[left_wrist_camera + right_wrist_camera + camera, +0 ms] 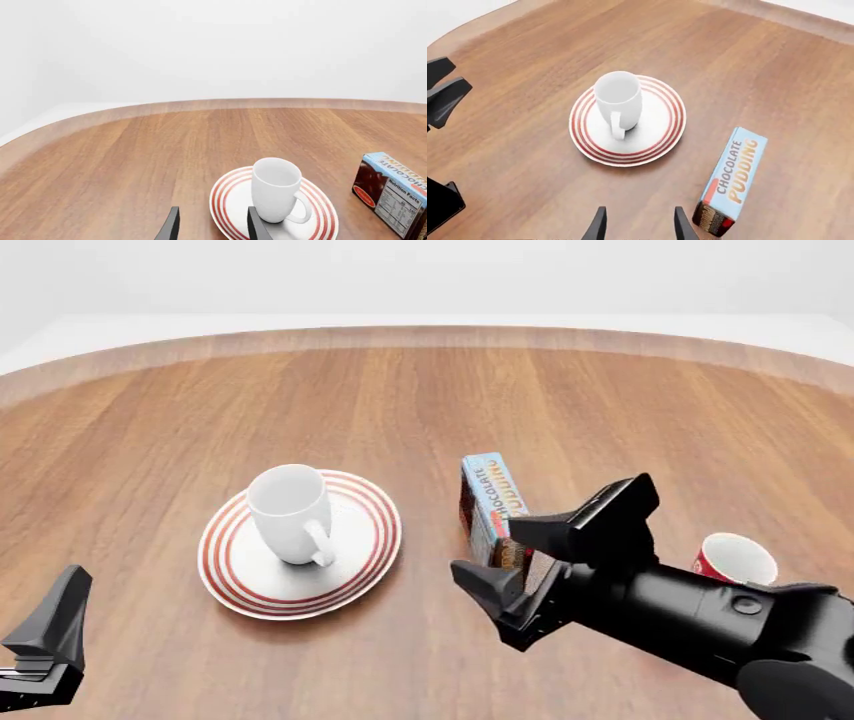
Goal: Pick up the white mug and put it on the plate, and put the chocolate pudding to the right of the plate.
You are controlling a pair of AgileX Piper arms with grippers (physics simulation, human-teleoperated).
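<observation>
**Mug seated on plate; pudding carton standing on the plate's right; both grippers empty**

Item 1: white mug (pixel 291 510). Plain glossy white ceramic, 1 loop handle, no markings. Upright on the plate, mouth up, handle turned toward the table's near edge. It sits slightly off the plate's centre, toward the far-left part.

Item 2: plate (pixel 367 545). Round, white, with several concentric red rings at the rim, wider than the mug. Flat on the wooden table (pixel 427 400), left of the table's middle and well clear of every edge.

Item 3: chocolate pudding (pixel 491 502). Small rectangular carton, light blue face lettered "CHOCOLATE PUDDING" in orange and dark type, dark brown and red sides; a nutrition panel shows in the left wrist view. It stands on 1 long narrow side, blue face up, just beside the plate's right rim and not touching it, its long axis running from the near edge toward the far edge.

Item 4: right gripper (pixel 550 550). Black, fingers spread apart, holding nothing. It hangs above the table just on the near side of the carton; contact with the carton cannot be told.

Item 5: left gripper (pixel 212 225). Fingers parted, nothing between them, near the table's near-left edge, well apart from the plate.

Item 6: red mug (pixel 733 560). White inside, near the right edge, partly behind the right arm.
</observation>
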